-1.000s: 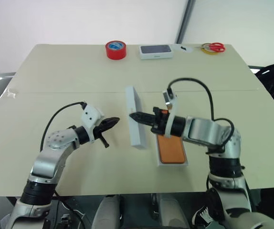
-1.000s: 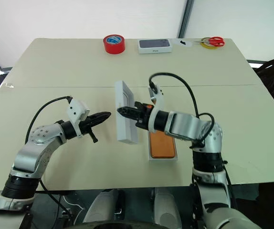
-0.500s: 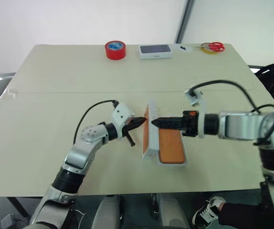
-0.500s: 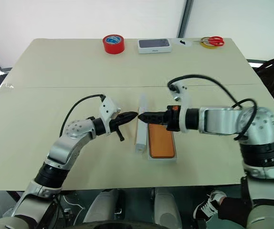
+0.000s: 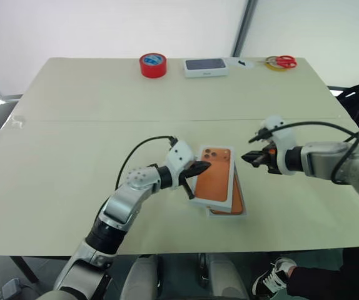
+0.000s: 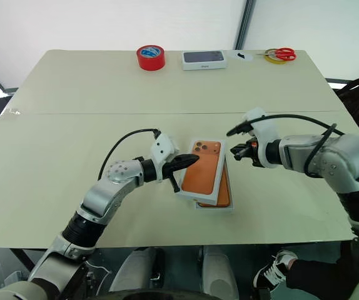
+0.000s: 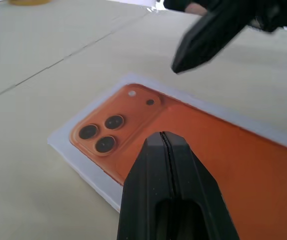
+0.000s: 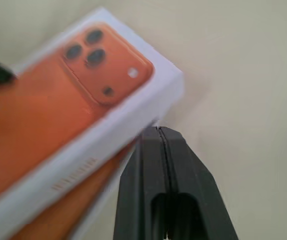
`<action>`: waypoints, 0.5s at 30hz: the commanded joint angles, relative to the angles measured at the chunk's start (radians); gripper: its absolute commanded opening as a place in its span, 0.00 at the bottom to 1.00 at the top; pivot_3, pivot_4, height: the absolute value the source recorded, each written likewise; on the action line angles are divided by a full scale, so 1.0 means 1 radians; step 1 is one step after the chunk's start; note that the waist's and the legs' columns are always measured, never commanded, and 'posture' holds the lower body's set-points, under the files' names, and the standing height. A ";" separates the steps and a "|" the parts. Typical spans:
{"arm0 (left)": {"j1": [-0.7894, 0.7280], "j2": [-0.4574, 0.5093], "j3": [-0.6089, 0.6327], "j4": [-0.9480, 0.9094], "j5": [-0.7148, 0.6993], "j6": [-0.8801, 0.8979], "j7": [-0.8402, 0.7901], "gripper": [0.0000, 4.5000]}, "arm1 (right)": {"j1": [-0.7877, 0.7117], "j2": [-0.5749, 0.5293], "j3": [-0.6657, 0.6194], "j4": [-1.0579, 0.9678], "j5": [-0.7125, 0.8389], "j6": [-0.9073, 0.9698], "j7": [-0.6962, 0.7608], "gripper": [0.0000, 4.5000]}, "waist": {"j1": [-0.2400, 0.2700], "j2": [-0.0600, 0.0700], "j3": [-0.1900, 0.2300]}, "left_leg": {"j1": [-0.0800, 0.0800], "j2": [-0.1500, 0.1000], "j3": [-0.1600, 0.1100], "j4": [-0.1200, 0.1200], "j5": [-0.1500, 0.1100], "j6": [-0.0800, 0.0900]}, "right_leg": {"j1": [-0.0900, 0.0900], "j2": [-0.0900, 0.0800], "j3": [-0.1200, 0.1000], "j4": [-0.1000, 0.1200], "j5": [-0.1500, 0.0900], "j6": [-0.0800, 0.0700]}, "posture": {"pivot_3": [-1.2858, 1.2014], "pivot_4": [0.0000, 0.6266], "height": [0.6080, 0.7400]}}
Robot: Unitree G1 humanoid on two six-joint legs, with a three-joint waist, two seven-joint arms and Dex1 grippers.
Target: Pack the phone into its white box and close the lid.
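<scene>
Now the lid (image 5: 212, 176) lies askew over the white box (image 5: 228, 208).
A second ago it stood on edge; left hand (image 5: 199, 168), shut and empty, touches it; right hand (image 5: 249, 157), shut and empty, backs away; seating remains.

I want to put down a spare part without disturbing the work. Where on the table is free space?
Free: the near-left table, left of the left end effector, and the wide middle band behind the lid up to the red tape roll. Crowded: around the lid and right end effector, and the far edge by the dark-topped box and scissors.
</scene>
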 commanded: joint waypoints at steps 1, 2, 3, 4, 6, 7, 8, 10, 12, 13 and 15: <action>-0.016 0.033 0.092 -0.066 -0.044 0.080 0.025 0.00 | 0.017 -0.014 0.006 -0.045 -0.135 -0.073 0.090 0.01 | 0.000 0.000 0.000 | 0.000 0.000 0.000 0.000 0.000 0.000 | 0.000 0.000 0.000 0.000 0.000 0.000 | 0.52 0.24 0.94; -0.017 0.053 0.104 -0.066 -0.043 0.110 0.029 0.00 | 0.025 -0.013 0.012 -0.056 -0.167 -0.086 0.111 0.01 | 0.000 0.000 0.000 | 0.000 0.000 0.000 0.000 0.000 0.000 | 0.000 0.000 0.000 0.000 0.000 0.000 | 0.52 0.24 0.94; -0.019 0.071 0.113 -0.065 -0.042 0.138 0.031 0.00 | 0.032 -0.011 0.018 -0.065 -0.195 -0.094 0.128 0.01 | 0.001 0.000 0.000 | 0.000 0.000 0.000 0.000 0.000 0.000 | 0.000 0.000 0.000 0.000 0.000 0.000 | 0.52 0.24 0.94; -0.020 0.089 0.120 -0.062 -0.041 0.164 0.031 0.00 | 0.038 -0.008 0.025 -0.074 -0.223 -0.101 0.142 0.01 | 0.000 0.000 0.000 | 0.000 0.000 0.000 0.000 0.000 0.000 | 0.000 0.000 0.000 0.000 0.000 0.000 | 0.52 0.24 0.94; -0.021 0.113 0.126 -0.058 -0.044 0.202 0.030 0.00 | 0.047 0.007 0.026 -0.085 -0.259 -0.102 0.164 0.01 | 0.001 0.000 0.000 | 0.000 0.000 0.000 0.000 0.000 0.000 | 0.000 0.000 0.000 0.000 0.000 0.000 | 0.52 0.24 0.94; -0.023 0.120 0.124 -0.056 -0.048 0.222 0.026 0.00 | 0.048 0.016 0.024 -0.088 -0.272 -0.099 0.173 0.01 | 0.001 0.000 0.000 | 0.000 0.000 0.000 0.000 0.000 0.000 | 0.000 0.000 0.000 0.000 0.000 0.000 | 0.52 0.24 0.94; -0.024 0.126 0.117 -0.055 -0.049 0.242 0.022 0.00 | 0.048 0.025 0.020 -0.089 -0.282 -0.096 0.182 0.01 | 0.002 0.000 0.000 | 0.000 0.000 0.000 0.000 0.000 0.000 | 0.000 0.000 0.000 0.000 0.000 0.000 | 0.52 0.24 0.94; -0.025 0.140 0.089 -0.054 -0.040 0.263 0.011 0.00 | 0.046 0.040 0.018 -0.091 -0.305 -0.091 0.201 0.01 | 0.003 0.000 0.000 | 0.000 -0.001 0.000 0.000 0.000 0.000 | 0.000 -0.001 0.000 0.000 0.000 0.000 | 0.52 0.24 0.94; -0.017 0.165 -0.007 -0.055 0.017 0.238 -0.017 0.00 | 0.048 0.048 0.026 -0.100 -0.332 -0.096 0.223 0.01 | 0.002 0.000 0.000 | 0.000 -0.001 0.000 0.000 0.000 0.000 | 0.001 -0.001 0.000 0.000 0.000 0.000 | 0.52 0.24 0.94; -0.018 0.166 -0.036 -0.050 0.031 0.228 -0.022 0.00 | 0.049 0.052 0.028 -0.103 -0.345 -0.097 0.233 0.01 | 0.002 0.000 0.000 | 0.000 -0.001 0.000 0.000 0.000 0.000 | 0.001 -0.001 0.000 0.000 0.000 0.000 | 0.52 0.24 0.94; -0.031 0.140 -0.044 -0.037 0.020 0.234 -0.020 0.00 | 0.051 0.060 0.024 -0.107 -0.365 -0.094 0.252 0.01 | 0.003 0.000 0.000 | 0.000 -0.001 0.000 0.000 0.000 0.000 | 0.001 -0.001 0.000 0.000 -0.001 -0.001 | 0.52 0.24 0.94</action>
